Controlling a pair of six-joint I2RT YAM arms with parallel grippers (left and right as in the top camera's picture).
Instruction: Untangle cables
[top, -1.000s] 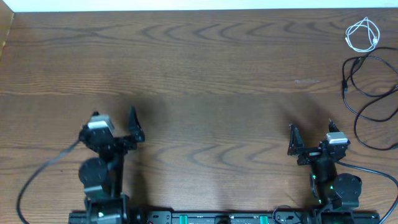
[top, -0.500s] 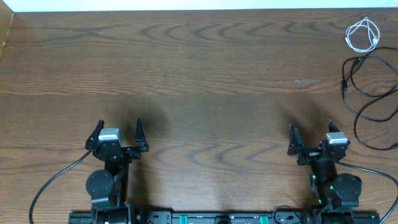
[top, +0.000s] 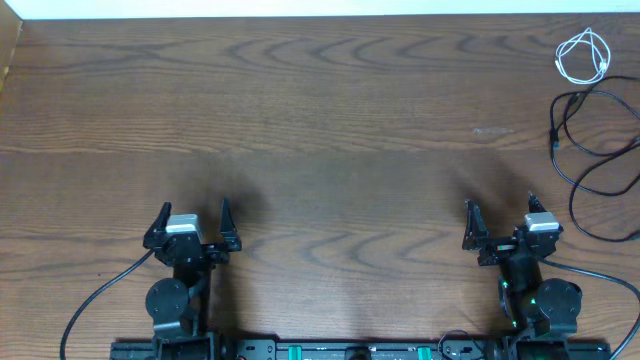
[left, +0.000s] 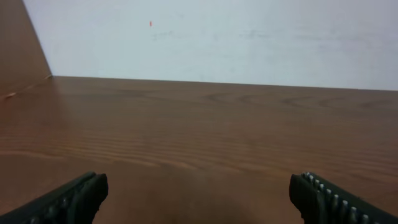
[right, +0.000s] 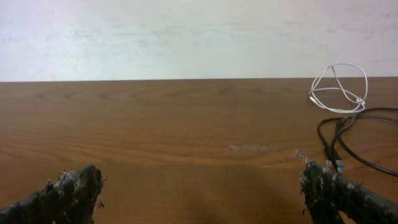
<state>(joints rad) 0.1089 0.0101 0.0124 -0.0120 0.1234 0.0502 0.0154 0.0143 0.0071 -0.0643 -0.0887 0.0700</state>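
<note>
Both my end effectors are released, with the jaws spread wide and nothing between them. My left end effector (top: 192, 212) hovers over the near left part of the desk (top: 320, 120), and its wrist view (left: 199, 186) shows only bare wood grain running out to a pale wall (left: 217, 37). My right end effector (top: 500, 206) sits at the near right, also above bare wood, and its fingers (right: 74, 186) frame an open stretch of desk.

The cables lie at the far right corner, well apart from my left end effector, but the black one passes close beside the right one. The white cable (top: 583, 55) is gathered into a small loose coil close to the far edge; from my right wrist it stands up as a thin wire loop (right: 339, 89). Just on the near side of it lies the black cable (top: 553, 143), a long thin cord that sweeps in wide open loops and runs off the right edge of the overhead view. From the right wrist it appears ahead and to the right (right: 329, 148), beyond my right fingertip. Overhead, the white coil and the black loops look near each other, but I cannot tell whether they touch.

A thicker black wire (top: 100, 300) trails from my left arm across the near left of the desk.
</note>
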